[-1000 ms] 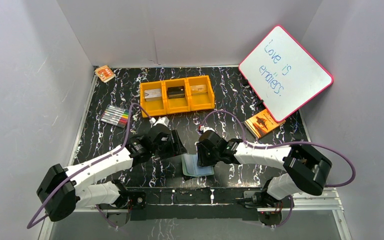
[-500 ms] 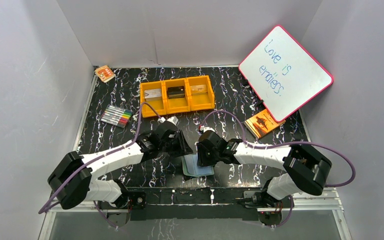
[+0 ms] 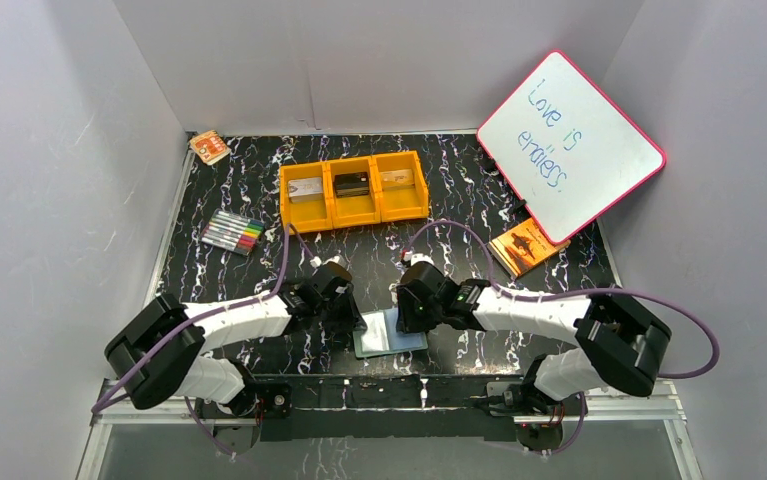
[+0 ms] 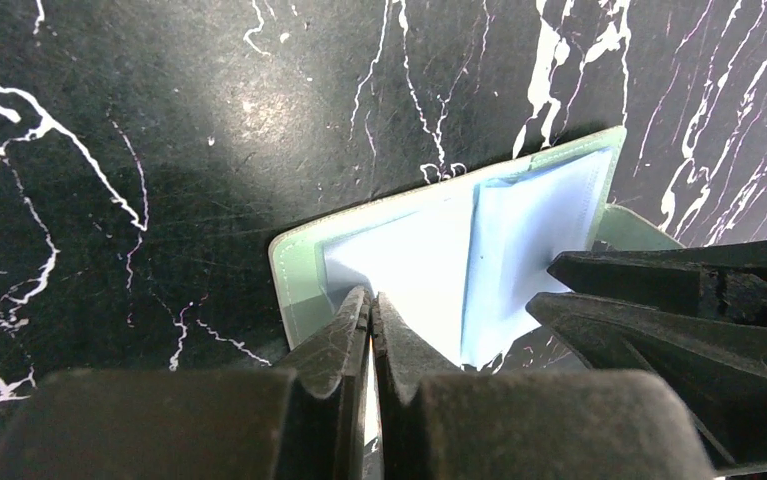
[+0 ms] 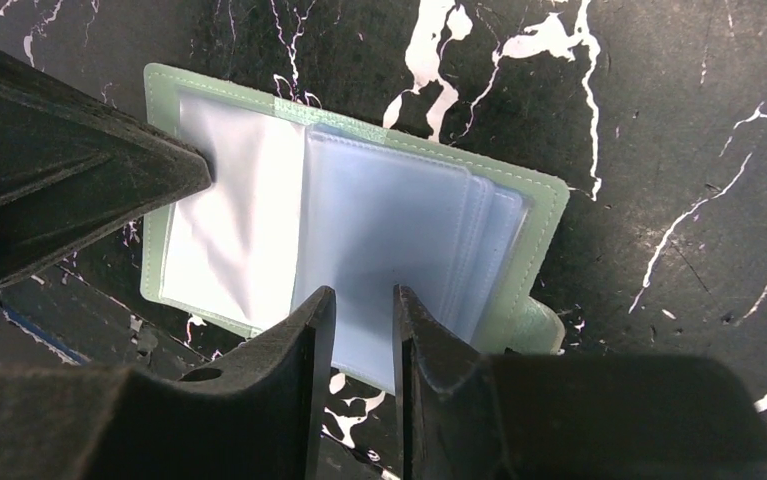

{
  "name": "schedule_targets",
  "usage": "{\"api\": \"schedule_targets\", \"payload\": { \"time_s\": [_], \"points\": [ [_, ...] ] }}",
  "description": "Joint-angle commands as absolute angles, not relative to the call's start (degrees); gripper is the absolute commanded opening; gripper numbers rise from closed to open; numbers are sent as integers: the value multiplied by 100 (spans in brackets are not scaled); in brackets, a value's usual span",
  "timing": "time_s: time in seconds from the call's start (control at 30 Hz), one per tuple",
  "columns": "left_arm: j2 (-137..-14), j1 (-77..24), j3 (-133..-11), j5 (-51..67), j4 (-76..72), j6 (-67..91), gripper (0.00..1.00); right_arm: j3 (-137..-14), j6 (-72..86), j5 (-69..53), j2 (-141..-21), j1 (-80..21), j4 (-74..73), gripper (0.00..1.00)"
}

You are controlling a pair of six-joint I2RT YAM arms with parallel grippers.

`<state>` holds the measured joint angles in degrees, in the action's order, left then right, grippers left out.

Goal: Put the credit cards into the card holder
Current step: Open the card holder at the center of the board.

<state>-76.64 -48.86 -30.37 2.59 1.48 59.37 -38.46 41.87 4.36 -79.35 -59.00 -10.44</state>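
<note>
Top external view finds the small grey-green folding card holder (image 3: 390,334) lying spread open on the black white-veined marble table (image 3: 459,200), at its near edge between the two arms, pale blue clear plastic pockets facing up and its long axis running left to right. The left gripper (image 4: 371,298) has its jaws pressed together at the left leaf; whether a film of pocket is caught between them cannot be told. The right gripper (image 5: 364,295) stands over the stack of pockets on the right leaf, jaws a narrow gap apart, and contact is hard to judge. The thin flat credit cards (image 3: 351,184), silver-grey, black and tan, lie one to a compartment in the orange three-compartment plastic tray (image 3: 354,217), well apart from the holder on its far side and parallel to it. Both grippers are at the holder, so a reach away from the bases is likely next; the left arm sits nearer the silver-grey card, the right nearer the tan. The holder's far edge is partly hidden under the fingers, and the cards are too small to show detail.
</note>
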Motion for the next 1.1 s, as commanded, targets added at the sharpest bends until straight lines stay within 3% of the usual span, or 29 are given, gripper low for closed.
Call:
{"api": "schedule_targets", "payload": {
  "time_s": [0.0, 0.33, 0.7, 0.87, 1.07],
  "points": [
    [-7826, -4905, -2917, 79, 270, 5823, 2, -3766, 4228, 588, -7696, -5924, -1089, 37],
    [-7831, -4908, -2985, -97, 295, 5707, 2, -3466, 4368, 536, -7324, -5917, -1181, 49],
    [-7848, -4904, -3305, 0, 399, 5596, 3, -3681, 4460, 35, -7988, -5928, -614, 42],
    [-7714, -4904, -3423, 0, 507, 5574, 10, -3665, 4503, 37, -7952, -5933, -624, 42],
    [-7665, -4909, -3531, 0, 599, 5530, 11, -3584, 4518, -48, -7691, -5934, -392, 42]
  ]
}}
